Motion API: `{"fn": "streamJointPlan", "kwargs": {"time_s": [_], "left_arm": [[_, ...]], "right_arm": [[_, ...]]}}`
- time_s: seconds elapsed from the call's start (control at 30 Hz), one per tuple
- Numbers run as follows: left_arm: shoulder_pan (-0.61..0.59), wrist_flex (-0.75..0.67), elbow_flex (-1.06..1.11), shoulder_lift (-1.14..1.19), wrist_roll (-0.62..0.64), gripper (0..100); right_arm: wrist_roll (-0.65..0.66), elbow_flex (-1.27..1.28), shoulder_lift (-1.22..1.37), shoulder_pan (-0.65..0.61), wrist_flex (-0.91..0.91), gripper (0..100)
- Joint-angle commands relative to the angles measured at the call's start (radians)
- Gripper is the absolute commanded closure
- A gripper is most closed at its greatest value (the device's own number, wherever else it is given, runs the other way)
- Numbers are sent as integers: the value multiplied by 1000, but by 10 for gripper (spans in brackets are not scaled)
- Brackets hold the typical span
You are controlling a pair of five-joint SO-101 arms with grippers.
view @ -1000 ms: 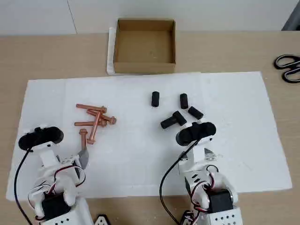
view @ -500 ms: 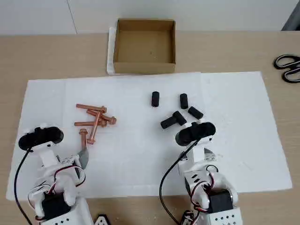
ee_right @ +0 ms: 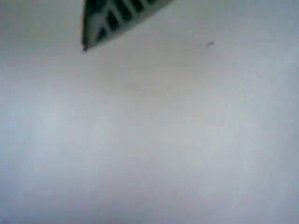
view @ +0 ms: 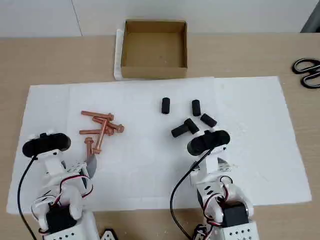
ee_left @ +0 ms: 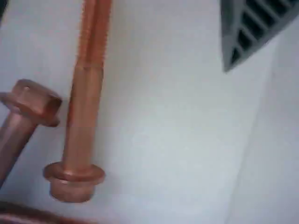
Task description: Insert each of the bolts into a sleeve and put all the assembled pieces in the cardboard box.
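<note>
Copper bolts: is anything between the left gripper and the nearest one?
Nothing visible. Bare white paper is all that lies between the left gripper and the nearest copper bolt, just ahead of it.

Copper bolts point(view: 97, 115) lay heaped at nine o'clock, black sleeves point(view: 191, 125) lay scattered toward three, and the empty cardboard box point(view: 154, 50) sat at twelve.

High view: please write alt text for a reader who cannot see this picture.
Copper bolts lie piled left and five black sleeves right on a white sheet, with two robot arms at the near edge. An empty cardboard box stands beyond; scissors lie at far right.
</note>
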Motion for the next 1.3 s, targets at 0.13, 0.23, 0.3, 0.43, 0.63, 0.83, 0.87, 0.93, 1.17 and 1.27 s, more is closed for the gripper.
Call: {"fn": "streamJointPlan", "kwargs": {"time_s": [0.13,0.23,0.3,0.43,0.63,0.83,0.87,0.93,1.17,1.27], "left_arm": [[5,-15,-154,-8,-11,697],[-6,-8,-245,-2,-31,697],[-44,5,-317,35,-49,697],[-127,48,-507,221,-80,697],[-138,176,-898,631,-75,697],[-138,333,-1204,924,-31,697],[-138,347,-1231,951,-21,697],[-138,356,-1256,977,-14,697],[-137,359,-1259,984,-15,697],[-138,361,-1257,987,-11,697]], "right_arm": [[11,49,-4,176,-200,775],[57,52,-4,338,-251,775],[110,49,-4,400,-306,775],[169,-97,-2,473,-252,775],[178,-419,8,484,-42,775],[308,-672,197,487,73,775],[316,-717,265,487,97,775],[318,-821,414,484,153,775],[322,-1290,1072,447,495,775],[328,-1445,1368,361,595,775]]}}
